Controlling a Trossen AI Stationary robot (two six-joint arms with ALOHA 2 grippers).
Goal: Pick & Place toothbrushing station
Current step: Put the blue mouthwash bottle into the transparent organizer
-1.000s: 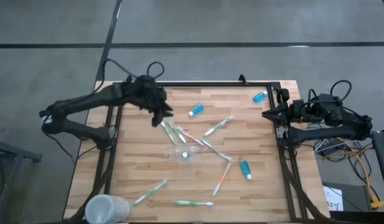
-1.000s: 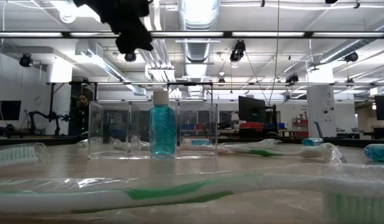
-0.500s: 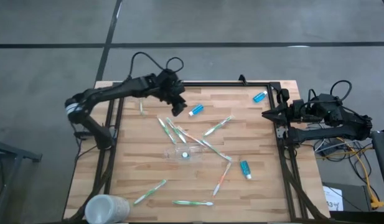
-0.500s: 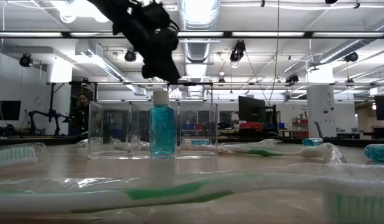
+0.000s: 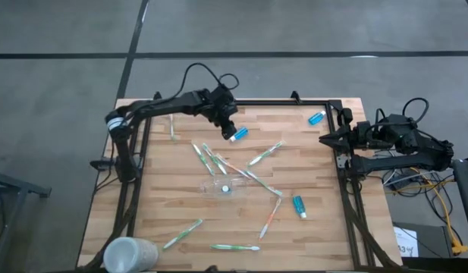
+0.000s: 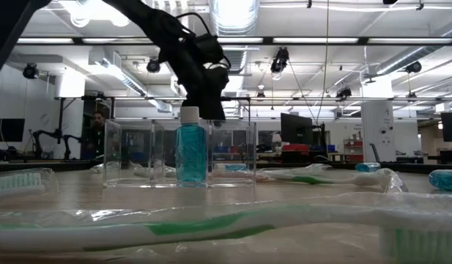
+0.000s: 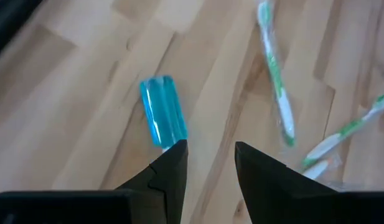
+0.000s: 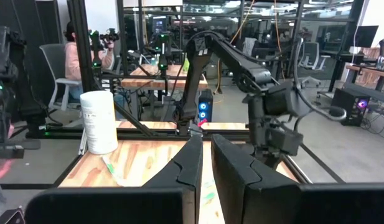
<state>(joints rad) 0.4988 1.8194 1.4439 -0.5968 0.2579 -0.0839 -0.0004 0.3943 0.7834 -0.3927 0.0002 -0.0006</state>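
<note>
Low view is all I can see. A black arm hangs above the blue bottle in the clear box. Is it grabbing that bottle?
Observer: No. From above, the left gripper is far behind the holder, over a different blue tube lying flat on the table.
Operator: Did it catch that one?
Observer: Not yet. The left wrist view shows its jaws open, and the tube lies off to one side of the gap, not between them.
Operator: Where's the other arm?
Observer: The right gripper waits at the table's right edge, jaws shut.
</note>
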